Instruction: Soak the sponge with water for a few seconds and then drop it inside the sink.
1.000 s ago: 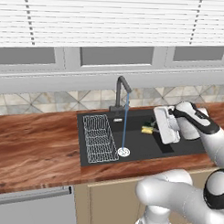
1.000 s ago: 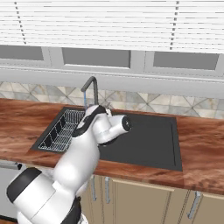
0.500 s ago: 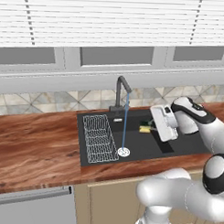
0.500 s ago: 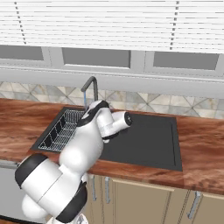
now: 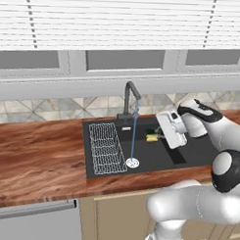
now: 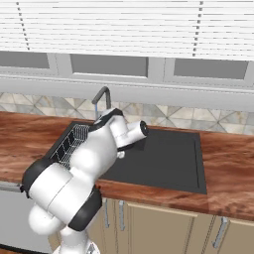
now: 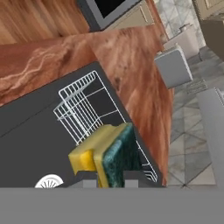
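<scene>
Clamping the sponge [image 7: 107,153], jaws nearly closed.

Glossy white rounded arm [image 5: 197,208] segments joined by dark grey-black joints.

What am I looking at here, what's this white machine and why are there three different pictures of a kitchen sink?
The white machine is a robot arm on a driving base, in a computer-drawn kitchen. Two pictures come from cameras on that base, behind the arm, one on its left and one on its right. The third comes from a camera on the hand itself, looking along the gripper.

Set into the wooden counter is a black sink with a white wire rack inside and a round drain. The faucet is running: the water falls as a thin blue stream onto the drain.

The gripper is shut on a yellow and green sponge, held above the sink, to the side of the stream.
</scene>
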